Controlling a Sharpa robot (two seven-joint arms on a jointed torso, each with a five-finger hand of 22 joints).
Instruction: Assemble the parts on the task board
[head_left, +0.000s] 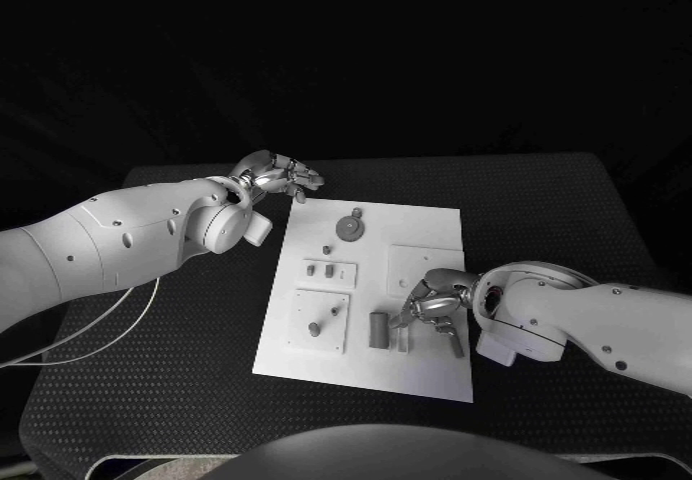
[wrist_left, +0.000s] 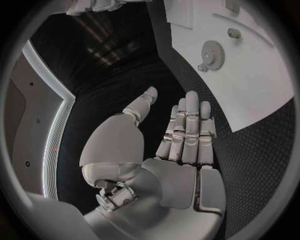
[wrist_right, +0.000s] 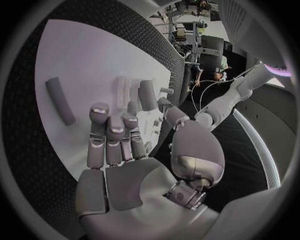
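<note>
The white task board (head_left: 427, 252) lies mid-table. On it are a grey gear (head_left: 351, 228), two small blocks (head_left: 322, 268), two short pegs (head_left: 323, 320) and a dark grey cylinder (head_left: 379, 330) lying near the front edge. My right hand (head_left: 433, 302) hovers over the board's near right part with its fingers spread and nothing gripped. A grey cylinder (wrist_right: 147, 95) sits just past its fingertips (wrist_right: 100, 112); I cannot tell whether they touch. Another grey cylinder (wrist_right: 60, 100) lies apart on the board. My left hand (head_left: 281, 178) is off the board's far left corner, fingers (wrist_left: 187, 125) straight and empty.
The black table (head_left: 548, 210) surrounds the board on all sides. In the left wrist view the gear (wrist_left: 212, 51) and a small piece (wrist_left: 202, 67) beside it lie on the board (wrist_left: 262, 90), well away from the left hand.
</note>
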